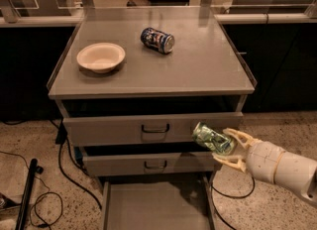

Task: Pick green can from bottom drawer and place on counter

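the gripper (221,145) reaches in from the right at the end of a white arm (282,167), level with the front of the drawer cabinet and clear of it. its two cream fingers (239,136) are closed around the green can (212,139), one above the can's right end and one below, so the can sits clamped between them with most of its body sticking out to the left past the fingertips. the can is tilted, its far end raised toward the upper left, and it hangs in the air in front of the right end of the top drawer (99,127) and the middle drawer (119,164). the bottom drawer (148,209) is pulled out below, showing a flat grey floor. above, on the counter (208,70), a cream bowl (101,57) stands at the left and a blue-and-white can (157,40) lies on its side near the back centre, the two well apart. black cables (62,167) trail over the speckled floor (277,209) at the left of the cabinet.
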